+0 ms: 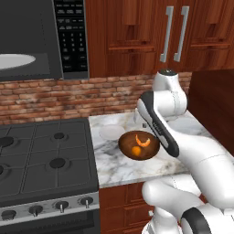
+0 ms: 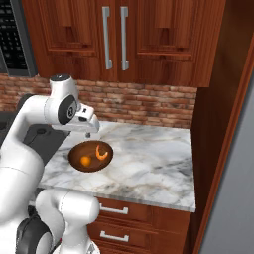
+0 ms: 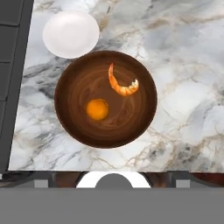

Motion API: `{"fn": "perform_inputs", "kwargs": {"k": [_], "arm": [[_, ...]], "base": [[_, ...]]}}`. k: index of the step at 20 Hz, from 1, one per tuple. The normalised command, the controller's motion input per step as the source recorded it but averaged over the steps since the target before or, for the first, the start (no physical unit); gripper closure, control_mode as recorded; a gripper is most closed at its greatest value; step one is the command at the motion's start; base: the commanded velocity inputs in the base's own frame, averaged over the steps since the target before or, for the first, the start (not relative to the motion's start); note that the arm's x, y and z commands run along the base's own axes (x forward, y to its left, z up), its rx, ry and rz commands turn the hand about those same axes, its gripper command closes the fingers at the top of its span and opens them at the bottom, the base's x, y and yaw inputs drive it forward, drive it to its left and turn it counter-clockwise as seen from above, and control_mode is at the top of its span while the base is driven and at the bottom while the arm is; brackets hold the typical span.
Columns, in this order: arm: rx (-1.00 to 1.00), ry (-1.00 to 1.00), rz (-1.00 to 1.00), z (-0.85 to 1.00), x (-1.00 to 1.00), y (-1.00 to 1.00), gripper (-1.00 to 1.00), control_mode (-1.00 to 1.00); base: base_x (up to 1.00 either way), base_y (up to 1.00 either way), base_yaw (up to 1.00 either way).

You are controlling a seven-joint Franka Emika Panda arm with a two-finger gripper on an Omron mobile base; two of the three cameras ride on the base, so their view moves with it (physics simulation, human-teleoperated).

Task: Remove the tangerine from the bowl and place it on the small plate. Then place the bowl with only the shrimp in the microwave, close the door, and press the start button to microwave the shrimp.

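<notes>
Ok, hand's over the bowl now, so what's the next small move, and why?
Probably lower the open pincer straight onto the tangerine. It lies in the bowl, apart from the shrimp, and the small plate beside the bowl is bare, so nothing has been moved yet.

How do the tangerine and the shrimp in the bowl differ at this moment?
The tangerine is round and plain bright orange; the shrimp is a thin curved crescent with paler stripes. The tangerine lies near the middle of the bowl, the shrimp nearer its rim, toward the small plate's side. Both are orange, lie apart inside the bowl, and are untouched.
</notes>
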Motion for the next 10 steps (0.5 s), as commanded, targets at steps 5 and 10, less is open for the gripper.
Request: {"fn": "perform_inputs", "kwargs": {"k": [5,10], "arm": [[0.01,0.16,0.00,-0.63,0.01,0.01,-1.00,-1.00],[0.02,0.12,0.00,-0.44,0.08,0.00,-1.00,-1.00]], "base": [[0.00,0.00,0.00],[0.00,0.00,0.00]]}}
